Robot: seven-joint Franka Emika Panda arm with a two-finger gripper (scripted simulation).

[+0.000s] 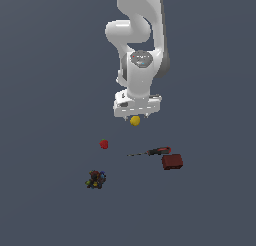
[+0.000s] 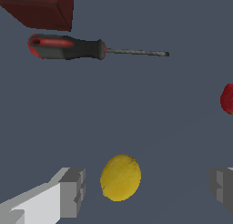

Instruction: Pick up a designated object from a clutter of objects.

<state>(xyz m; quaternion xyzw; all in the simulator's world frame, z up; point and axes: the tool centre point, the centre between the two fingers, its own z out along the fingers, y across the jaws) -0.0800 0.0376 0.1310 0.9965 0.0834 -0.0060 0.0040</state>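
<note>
— Grey floor, scattered clutter; where's the yellow ball (image 2: 120, 177)?
— Between the spread-open fingers of the gripper (image 2: 148, 186), untouched. Approach step, I'd judge; next, lower slightly and close on it

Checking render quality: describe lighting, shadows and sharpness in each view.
Exterior view: flat, even light, no cast shadows, small soft-edged objects, the multicoloured lump illegible. Wrist view: crisper, yellow ball softly shaded between the open gripper fingers, no glare.

Ground surface (image 1: 45, 65) — flat, matte, uniform slate blue-grey; it fills the exterior view and the wrist view alike — sole background.
</note>
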